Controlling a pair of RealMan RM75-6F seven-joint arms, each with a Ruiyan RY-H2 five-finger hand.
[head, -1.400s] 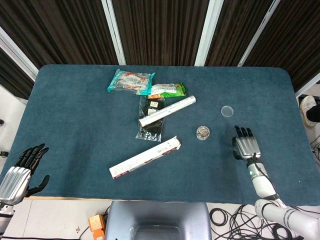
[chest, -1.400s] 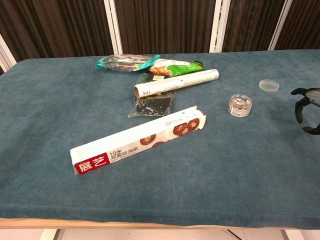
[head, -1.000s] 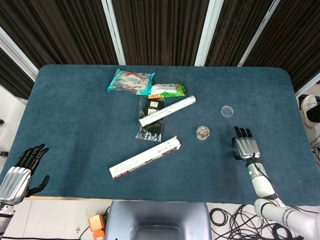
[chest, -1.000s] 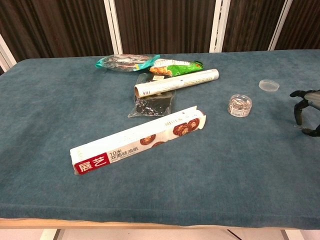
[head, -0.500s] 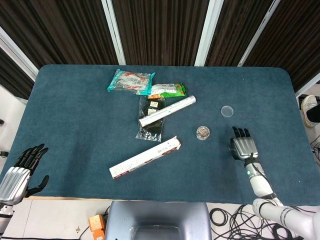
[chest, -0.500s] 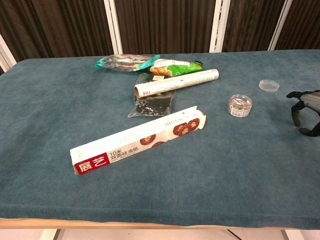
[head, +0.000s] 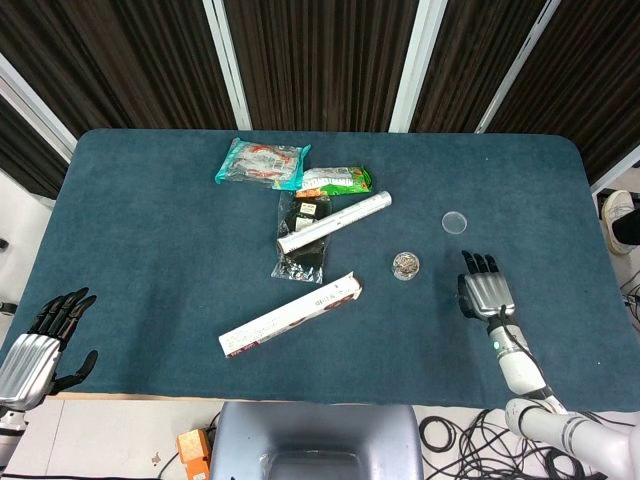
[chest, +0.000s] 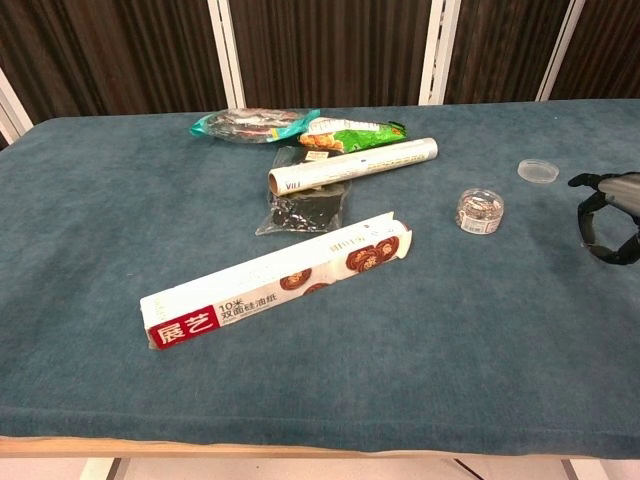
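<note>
Then my right hand (head: 485, 293) was down on the blue table (head: 150, 230), fingers spread and holding nothing, near the small clear jar (head: 405, 265) on its left and the round lid (head: 455, 221) lying farther back. My left hand (head: 35, 345) hung off the near left corner of the table, released too, well apart from everything. Toward the middle lay the long baking-paper box (head: 290, 314), the foil roll (head: 333, 222) across a dark packet (head: 300, 245), a green snack bag (head: 335, 180) and a teal pouch (head: 260, 163).
</note>
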